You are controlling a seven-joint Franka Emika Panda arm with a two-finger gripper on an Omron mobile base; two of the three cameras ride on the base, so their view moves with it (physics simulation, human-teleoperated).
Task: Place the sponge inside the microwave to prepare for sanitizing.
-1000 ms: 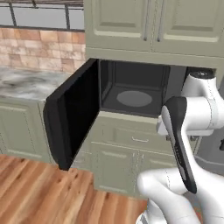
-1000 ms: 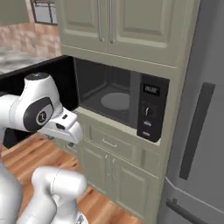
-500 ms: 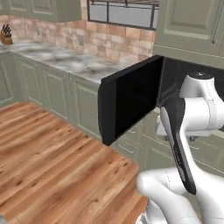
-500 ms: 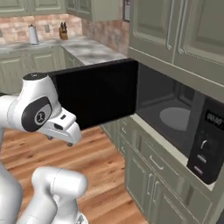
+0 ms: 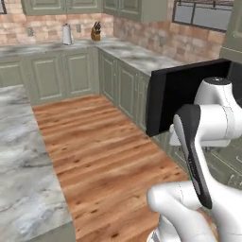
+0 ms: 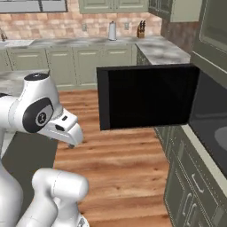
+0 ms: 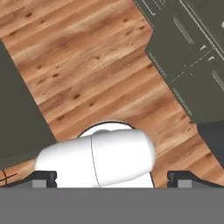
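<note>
The microwave (image 6: pixel 208 119) stood with its glossy black door (image 6: pixel 148 95) swung wide into the aisle, the grey cavity showing at the 3 o'clock edge of the right base view. The arm was folded close to the base, and the gripper (image 7: pixel 113 178) pointed down at the wood floor (image 7: pixel 87 74), its finger tips (image 7: pixel 43 178) set far apart and empty, nothing between them.

The main risk, by judgement, was the open door: it jutted out at arm height, about 1 o'clock from the robot's elbow in the left base view (image 5: pixel 182 101), and a turn of the base or a swing of the arm could clip it and knock it shut or jam the arm.

The sponge could not be located in any of the views, so its position relative to the gripper could not be told; it evidently remained to be fetched, perhaps from the marble counter (image 5: pixel 23 165) at 8 o'clock.
</note>
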